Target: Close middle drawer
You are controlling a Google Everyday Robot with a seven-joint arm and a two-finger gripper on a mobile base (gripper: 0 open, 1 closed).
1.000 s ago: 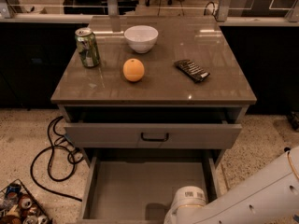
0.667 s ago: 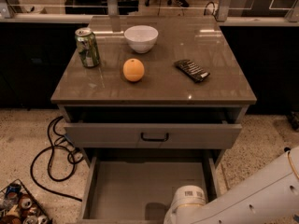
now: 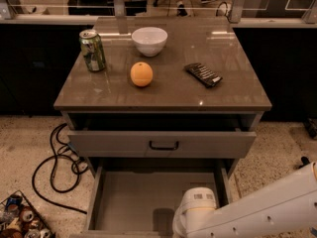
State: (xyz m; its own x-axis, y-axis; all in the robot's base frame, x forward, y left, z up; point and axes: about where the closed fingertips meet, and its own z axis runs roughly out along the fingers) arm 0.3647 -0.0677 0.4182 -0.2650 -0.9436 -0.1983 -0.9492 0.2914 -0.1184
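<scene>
Gripper [image 3: 192,221] low over open middle drawer [image 3: 131,197]; arm [image 3: 270,206] reaching from right.

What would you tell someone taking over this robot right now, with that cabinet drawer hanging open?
The white hand hangs over the front right corner of the wide grey-beige middle drawer; whether it grips anything is hidden.
Drawer: pulled far out, front near the picture's bottom edge.
The grey top drawer above sits slightly ajar.
Done: nothing yet.
Left: push the middle drawer fully in.
</scene>
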